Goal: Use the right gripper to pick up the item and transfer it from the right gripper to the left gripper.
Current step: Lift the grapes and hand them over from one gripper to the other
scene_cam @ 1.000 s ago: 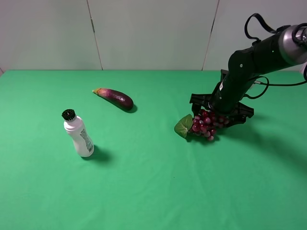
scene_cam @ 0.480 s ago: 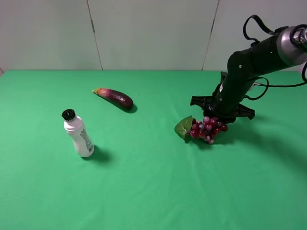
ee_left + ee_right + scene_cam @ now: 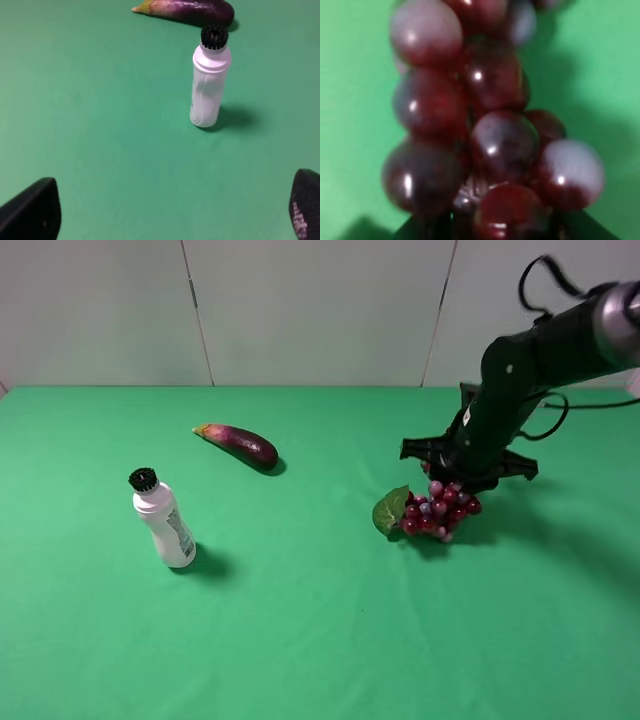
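Observation:
The bunch of dark red and purple grapes (image 3: 438, 512) with its green leaf (image 3: 388, 510) is in my right gripper (image 3: 452, 481), still resting on the green cloth at the right. The right gripper is shut on the top of the bunch. In the right wrist view the grapes (image 3: 485, 130) fill the frame, blurred and very close. My left gripper (image 3: 170, 212) is open and empty, its two black fingertips (image 3: 35, 210) wide apart well above the cloth, short of the white bottle. The left arm is out of the exterior high view.
A white bottle with a black cap (image 3: 165, 525) stands at the left, also in the left wrist view (image 3: 210, 85). A purple eggplant (image 3: 240, 443) lies behind it, at the far edge of the left wrist view (image 3: 190, 10). Green cloth (image 3: 300, 640) covers the table.
My right gripper has risen a little and shifted slightly right with the grapes; the bunch still rests on the cloth. Bottle and eggplant have not moved.

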